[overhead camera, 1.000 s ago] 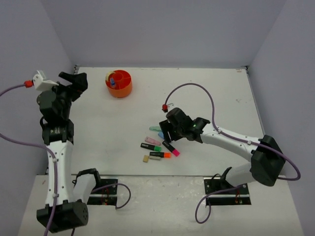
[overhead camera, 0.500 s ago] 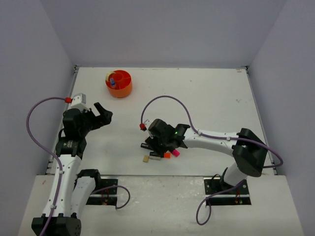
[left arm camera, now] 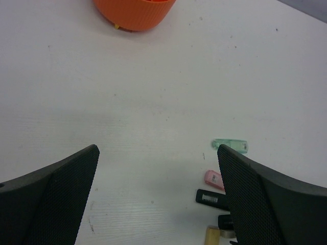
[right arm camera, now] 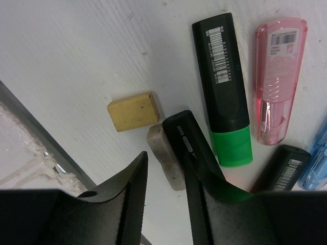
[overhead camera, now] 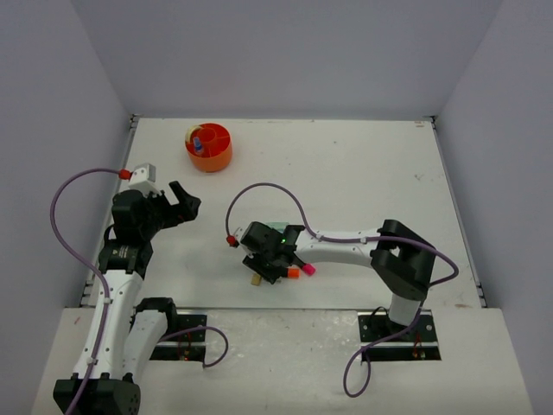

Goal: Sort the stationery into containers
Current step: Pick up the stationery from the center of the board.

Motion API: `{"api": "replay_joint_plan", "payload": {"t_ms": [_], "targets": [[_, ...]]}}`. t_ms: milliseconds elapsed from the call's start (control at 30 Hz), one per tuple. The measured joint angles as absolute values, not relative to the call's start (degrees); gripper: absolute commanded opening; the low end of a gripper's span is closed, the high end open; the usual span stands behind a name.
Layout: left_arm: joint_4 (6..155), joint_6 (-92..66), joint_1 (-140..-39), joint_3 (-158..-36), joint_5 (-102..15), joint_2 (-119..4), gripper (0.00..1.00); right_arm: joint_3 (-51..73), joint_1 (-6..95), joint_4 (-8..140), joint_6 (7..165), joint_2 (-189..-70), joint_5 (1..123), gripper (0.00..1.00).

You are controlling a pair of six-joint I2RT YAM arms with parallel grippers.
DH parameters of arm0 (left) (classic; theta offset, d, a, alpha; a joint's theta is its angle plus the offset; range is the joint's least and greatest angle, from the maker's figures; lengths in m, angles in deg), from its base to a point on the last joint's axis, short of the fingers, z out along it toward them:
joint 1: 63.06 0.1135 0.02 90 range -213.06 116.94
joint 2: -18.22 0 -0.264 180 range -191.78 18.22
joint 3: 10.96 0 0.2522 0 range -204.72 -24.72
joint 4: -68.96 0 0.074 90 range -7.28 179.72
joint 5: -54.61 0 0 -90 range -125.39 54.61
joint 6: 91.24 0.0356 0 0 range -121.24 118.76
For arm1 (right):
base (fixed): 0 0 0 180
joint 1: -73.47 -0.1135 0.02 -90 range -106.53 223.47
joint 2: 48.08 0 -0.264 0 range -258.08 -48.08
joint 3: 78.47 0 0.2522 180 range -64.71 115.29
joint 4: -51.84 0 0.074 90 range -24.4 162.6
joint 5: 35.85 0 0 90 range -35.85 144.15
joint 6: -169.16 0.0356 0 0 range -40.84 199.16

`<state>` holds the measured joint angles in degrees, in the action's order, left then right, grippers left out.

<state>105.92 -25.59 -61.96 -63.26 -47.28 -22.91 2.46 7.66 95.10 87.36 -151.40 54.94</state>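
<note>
My left end effector (left arm camera: 157, 153) hangs over the bare white table (left arm camera: 153, 92) with its jaws spread wide and nothing between them. Ahead of it, near the far left of the table, sits the round, low orange plastic organiser (overhead camera: 208, 149). A small blue-capped bottle (overhead camera: 198, 144) stands inside it, though I cannot tell in which compartment.

My right end effector (right arm camera: 166, 168) is low over the loose stationery near the front middle of the table. Its jaws stand close together, and a speckled grey-beige block (right arm camera: 163, 148) lies in the narrow gap. I cannot tell whether I am pressing on it or only straddling it. A black highlighter with white print (right arm camera: 186, 138) lies slanted along the inner edge of my right-hand finger (right arm camera: 225, 214), its lower end hidden by that finger. Just beside the block, clear of my fingers, lies a tan rectangular eraser (right arm camera: 132, 111).

Beyond them a black highlighter with a green end (right arm camera: 222, 87) lies nearly parallel to a translucent pink plastic piece (right arm camera: 278, 76). At the frame edge are a second black barcoded piece (right arm camera: 286, 166) and a translucent blue piece (right arm camera: 317, 163), both partly cut off. The left wrist view shows a mint-green translucent piece (left arm camera: 230, 145) at the far edge of the group.
</note>
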Motion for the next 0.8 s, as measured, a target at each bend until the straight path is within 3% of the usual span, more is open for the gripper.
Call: {"api": "replay_joint_plan", "payload": {"t_ms": [400, 633, 733, 800], "targets": [[105.90, -25.49, -61.98, -63.26, -48.29, -23.15, 1.00, 2.89, 5.94, 95.60, 87.00, -152.82, 54.56, 0.21], [105.90, -25.47, -62.00, -63.26, -48.71, -23.13, 1.00, 3.25, 5.74, 95.56, 87.07, -153.97, 52.88, 0.19], [105.90, -25.47, -62.00, -63.26, -48.86, -23.13, 1.00, 3.48, 5.50, 95.71, 87.08, -154.12, 51.77, 0.03], [105.89, -25.46, -62.02, -63.26, -49.13, -23.09, 1.00, 3.54, 5.38, 95.79, 87.15, -154.14, 51.36, 0.00]]}}
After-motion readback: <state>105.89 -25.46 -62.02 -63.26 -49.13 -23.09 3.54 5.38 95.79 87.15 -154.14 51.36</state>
